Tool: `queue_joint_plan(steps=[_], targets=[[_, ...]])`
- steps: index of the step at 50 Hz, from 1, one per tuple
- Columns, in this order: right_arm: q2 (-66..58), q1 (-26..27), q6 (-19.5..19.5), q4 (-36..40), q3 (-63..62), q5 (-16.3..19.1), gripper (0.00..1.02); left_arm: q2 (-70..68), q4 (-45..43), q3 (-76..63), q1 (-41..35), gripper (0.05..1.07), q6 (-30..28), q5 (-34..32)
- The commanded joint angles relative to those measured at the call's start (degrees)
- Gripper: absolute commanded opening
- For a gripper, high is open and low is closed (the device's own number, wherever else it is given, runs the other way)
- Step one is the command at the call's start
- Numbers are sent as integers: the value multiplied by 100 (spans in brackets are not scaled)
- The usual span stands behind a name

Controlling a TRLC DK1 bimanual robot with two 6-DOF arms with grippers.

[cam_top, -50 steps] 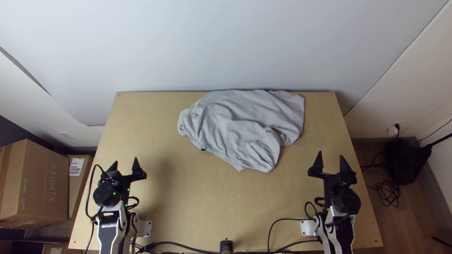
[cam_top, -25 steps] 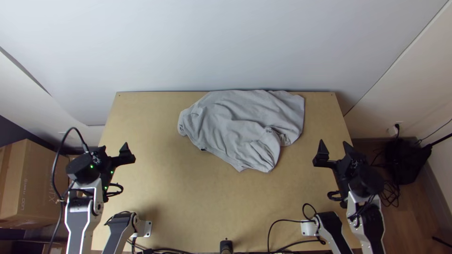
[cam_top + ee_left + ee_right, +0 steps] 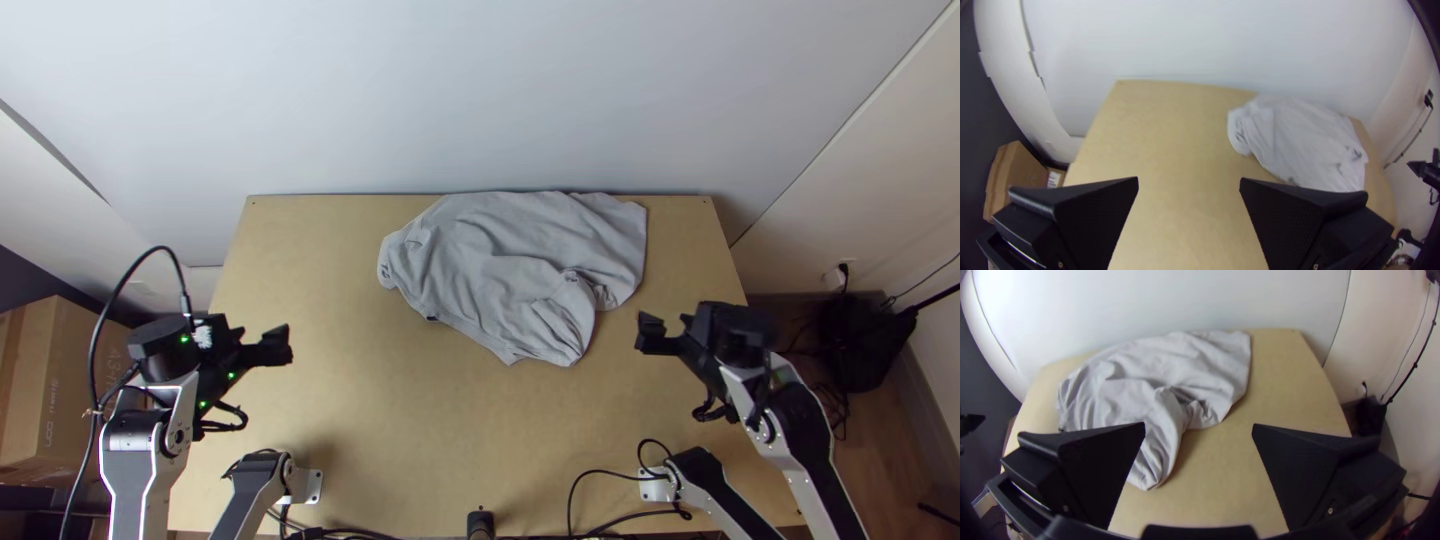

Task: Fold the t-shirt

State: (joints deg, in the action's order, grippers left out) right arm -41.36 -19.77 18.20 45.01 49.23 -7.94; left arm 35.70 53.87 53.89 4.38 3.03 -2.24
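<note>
- Top view, near left: left tool (image 3: 248,336), gaping wide above the counter (image 3: 380,430).
- Near right: right tool (image 3: 670,326), also wide, well apart from the left.
- Farther: grey t-shirt (image 3: 520,275), crumpled, lying along the counter's far edge.
- Beyond: pale wall (image 3: 480,100).

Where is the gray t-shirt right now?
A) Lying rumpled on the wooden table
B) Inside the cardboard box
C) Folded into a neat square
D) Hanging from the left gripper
A, because the t-shirt lies wrinkled and uneven on the wooden table, between the two grippers and touching neither.
</note>
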Motion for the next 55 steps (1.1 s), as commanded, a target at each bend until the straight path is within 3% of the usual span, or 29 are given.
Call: queue_joint_plan(steps=[1,7,13,20,28,34,39,52,55], targets=[[-328,-335,501,271,148,241,98,7,326,306,-219,103,137,-189],[-803,-440,1336,289,130,759,98,24,590,517,-219,103,216,-418],[-1533,-519,1626,623,289,935,96,103,994,667,-227,103,365,-804],[-2236,-633,2338,816,447,1172,95,209,1012,614,-227,103,497,-1437],[-3018,-871,2839,851,447,1454,95,279,950,605,-254,103,638,-1622],[-3598,-994,2839,851,561,1454,95,209,898,579,-262,103,647,-1648],[-4011,-994,2803,825,658,1454,86,191,854,535,-262,103,647,-1648],[-4732,-1126,2751,535,886,1480,85,130,827,447,-359,103,611,-1648],[-4828,-1170,2733,403,939,1480,70,130,827,430,-473,103,603,-1639]])
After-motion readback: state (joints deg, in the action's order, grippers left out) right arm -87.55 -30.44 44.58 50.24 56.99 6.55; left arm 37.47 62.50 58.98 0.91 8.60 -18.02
